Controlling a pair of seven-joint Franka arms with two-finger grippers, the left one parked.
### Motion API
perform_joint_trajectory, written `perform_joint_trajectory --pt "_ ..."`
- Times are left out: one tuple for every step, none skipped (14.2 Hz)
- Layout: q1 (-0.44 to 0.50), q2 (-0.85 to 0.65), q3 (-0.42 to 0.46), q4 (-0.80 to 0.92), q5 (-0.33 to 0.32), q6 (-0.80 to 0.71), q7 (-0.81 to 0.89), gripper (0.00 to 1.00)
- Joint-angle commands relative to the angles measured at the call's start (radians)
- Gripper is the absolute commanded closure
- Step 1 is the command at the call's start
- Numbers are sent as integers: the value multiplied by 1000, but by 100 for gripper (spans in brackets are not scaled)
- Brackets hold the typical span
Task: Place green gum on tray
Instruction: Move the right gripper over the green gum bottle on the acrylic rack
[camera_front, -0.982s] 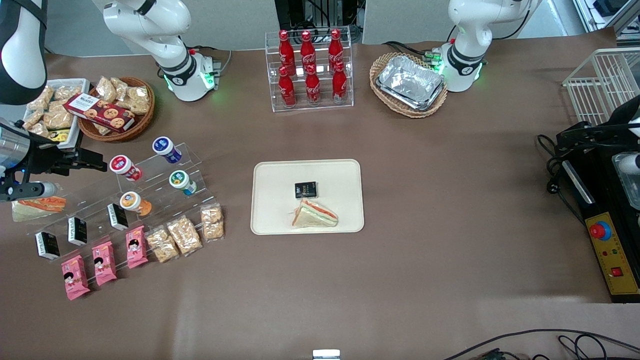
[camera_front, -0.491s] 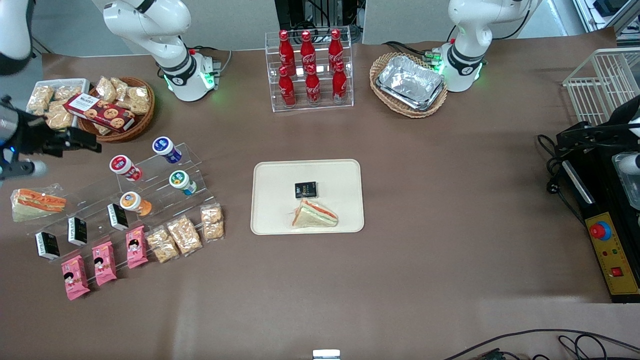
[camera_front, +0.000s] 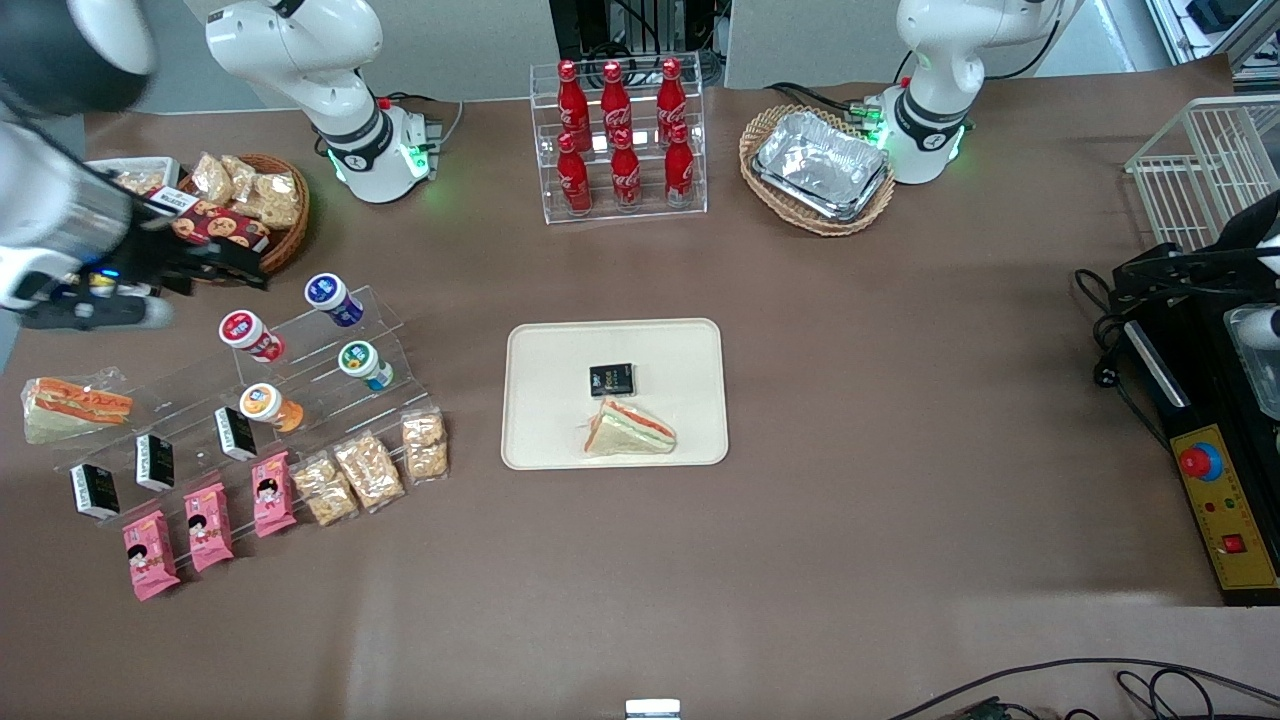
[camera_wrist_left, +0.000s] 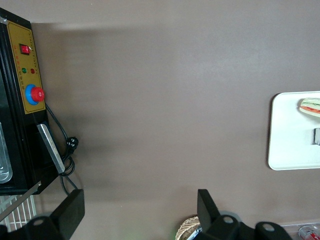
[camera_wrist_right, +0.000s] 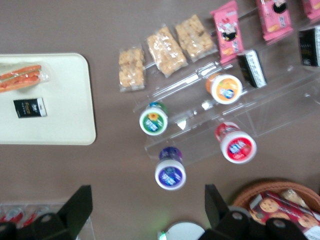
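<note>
The green gum (camera_front: 360, 361) is a white canister with a green-rimmed lid, lying on a clear acrylic step rack (camera_front: 300, 370); it also shows in the right wrist view (camera_wrist_right: 153, 120). The cream tray (camera_front: 615, 340) lies mid-table and holds a wrapped sandwich (camera_front: 630, 428) and a small black packet (camera_front: 611, 379); the tray also shows in the right wrist view (camera_wrist_right: 75, 100). My right gripper (camera_front: 235, 268) hangs open and empty above the table, near the cookie basket, farther from the front camera than the rack. In the right wrist view my gripper (camera_wrist_right: 147, 207) holds nothing.
The rack also holds blue-lidded (camera_front: 330, 295), red-lidded (camera_front: 247, 333) and orange-lidded (camera_front: 266, 404) canisters and black packets. Pink packs (camera_front: 208, 525) and cracker bags (camera_front: 368, 468) lie in front of it. A cookie basket (camera_front: 240, 215), cola rack (camera_front: 620, 140) and foil-tray basket (camera_front: 820, 165) stand farther back.
My right gripper has risen from beside the wrapped sandwich at the working arm's end and moved away from the front camera, then in toward the rack. The objects have not moved.
</note>
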Motion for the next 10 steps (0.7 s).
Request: perform_joint_trajectory --pt "42 -101 -6 -268 10 246 21 0" --pt "43 -95 -6 -307 7 294 19 0" --pt "45 -90 -6 -348 1 346 19 0" --pt "45 -87 -5 -395 -1 400 19 0" --pt "45 -80 1 -431 -1 449 18 0" --pt "50 -63 5 -445 -2 473 16 0" --pt "62 -40 12 -445 -10 478 16 0" --pt "63 -23 15 -445 -28 486 18 0" --pt "65 -6 15 -446 -36 494 18 0" --pt "66 11 15 -447 -36 507 18 0"
